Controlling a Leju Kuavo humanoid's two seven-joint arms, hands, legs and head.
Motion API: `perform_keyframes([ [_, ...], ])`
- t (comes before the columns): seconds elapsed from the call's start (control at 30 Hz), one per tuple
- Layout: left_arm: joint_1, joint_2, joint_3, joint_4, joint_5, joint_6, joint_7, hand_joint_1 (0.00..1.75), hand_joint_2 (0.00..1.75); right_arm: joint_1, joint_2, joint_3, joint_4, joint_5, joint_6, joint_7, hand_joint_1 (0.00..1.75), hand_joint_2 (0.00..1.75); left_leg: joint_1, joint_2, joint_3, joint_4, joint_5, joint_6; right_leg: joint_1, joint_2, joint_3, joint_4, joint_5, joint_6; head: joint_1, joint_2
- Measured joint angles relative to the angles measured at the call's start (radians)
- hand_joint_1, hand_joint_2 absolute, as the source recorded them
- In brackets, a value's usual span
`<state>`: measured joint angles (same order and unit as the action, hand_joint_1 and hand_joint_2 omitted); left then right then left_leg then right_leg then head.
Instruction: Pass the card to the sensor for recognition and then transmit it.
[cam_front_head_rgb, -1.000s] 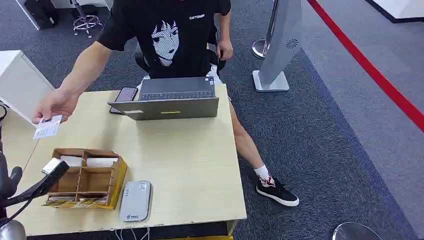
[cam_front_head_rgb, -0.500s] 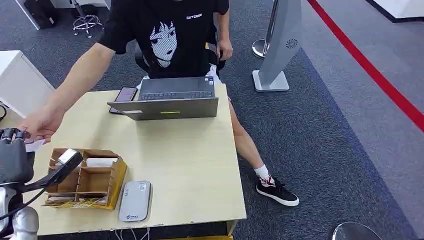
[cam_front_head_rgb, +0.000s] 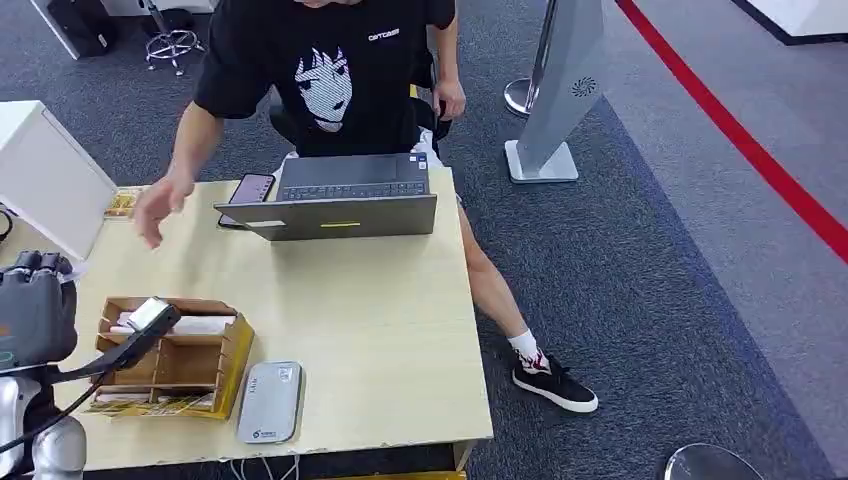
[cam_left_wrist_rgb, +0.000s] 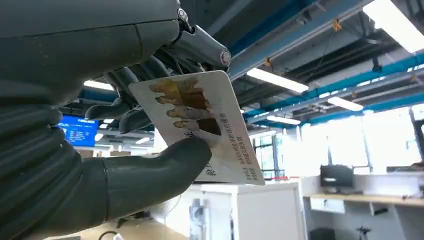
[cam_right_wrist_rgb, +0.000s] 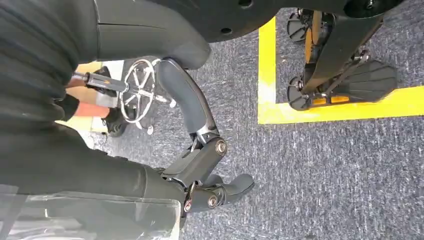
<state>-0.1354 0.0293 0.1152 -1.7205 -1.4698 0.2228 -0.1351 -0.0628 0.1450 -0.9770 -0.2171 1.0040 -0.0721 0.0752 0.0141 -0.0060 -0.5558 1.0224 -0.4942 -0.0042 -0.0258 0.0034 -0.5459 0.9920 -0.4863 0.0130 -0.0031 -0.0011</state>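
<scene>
So left hand (cam_left_wrist_rgb: 150, 125) had the card (cam_left_wrist_rgb: 200, 127) pinched: thumb pressed on the printed face, darker fingers backing it from behind, most of the card sticking out free past the grip. Judgement: that free area is what needs presenting flat to the reader, so the hold looked sensible for a scan. In the head view the left hand (cam_front_head_rgb: 38, 305) sat raised at the near-left corner of the worktop (cam_front_head_rgb: 380, 330), back of hand toward the camera, card itself hidden there.

Sensor (cam_front_head_rgb: 270, 402), the grey flat pad, lay near the front edge, just beside the wooden organiser (cam_front_head_rgb: 175, 355). I'd guess it's the reader; can't confirm from the marking.

Right hand (cam_right_wrist_rgb: 200, 180) hung low over grey carpet, fingers loosely curled, nothing in it. Whether that counted as closed or apart I couldn't tell.

Surroundings:
- Person's hand (cam_front_head_rgb: 160, 205) hovered over the far-left part of the worktop, empty as far as I could see.
- Laptop (cam_front_head_rgb: 340, 200) at the far edge, phone (cam_front_head_rgb: 250, 190) just beside it.
- White cabinet (cam_front_head_rgb: 45, 175) to the left of the worktop.

Obstruction: the organiser stood between the left hand and the sensor, so the route likely has to go over it. A black cable (cam_front_head_rgb: 110, 355) also ran across from the left arm toward the organiser; snag risk, in my view.
</scene>
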Motion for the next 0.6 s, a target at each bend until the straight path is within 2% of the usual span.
perform_keyframes([
  [0.13,0.050,-0.050,-0.058,-0.104,0.052,0.016,-0.025,1.75,1.75,0.000,0.000,-0.007,0.000,-0.004,-0.017,0.012,0.00,1.75,0.000,0.000,0.000,0.000,-0.001,0.001,0.000,0.000,0.000,0.000,0.000,0.000,0.000,0.000],
  [0.3,0.148,-0.114,-0.170,-0.221,0.091,0.040,-0.063,1.75,1.75,0.000,0.004,-0.020,0.000,-0.010,-0.035,0.024,0.00,1.75,-0.001,0.000,0.000,0.000,-0.001,0.001,-0.001,0.000,0.000,-0.001,0.000,0.001,0.001,0.000],
  [0.43,0.233,-0.145,-0.258,-0.253,0.102,0.061,-0.069,1.75,1.75,0.000,0.011,-0.032,0.001,-0.017,-0.039,0.028,0.00,1.75,-0.001,0.000,0.000,0.000,-0.002,0.001,-0.001,0.000,0.000,-0.001,-0.001,0.001,0.000,0.000],
  [0.6,0.309,-0.175,-0.317,-0.247,0.164,0.062,-0.086,1.75,1.75,0.000,0.017,-0.047,0.002,-0.024,-0.049,0.026,0.00,1.75,-0.001,0.001,0.000,0.000,-0.002,0.001,0.000,0.000,0.000,-0.001,-0.001,0.001,0.000,0.000],
])
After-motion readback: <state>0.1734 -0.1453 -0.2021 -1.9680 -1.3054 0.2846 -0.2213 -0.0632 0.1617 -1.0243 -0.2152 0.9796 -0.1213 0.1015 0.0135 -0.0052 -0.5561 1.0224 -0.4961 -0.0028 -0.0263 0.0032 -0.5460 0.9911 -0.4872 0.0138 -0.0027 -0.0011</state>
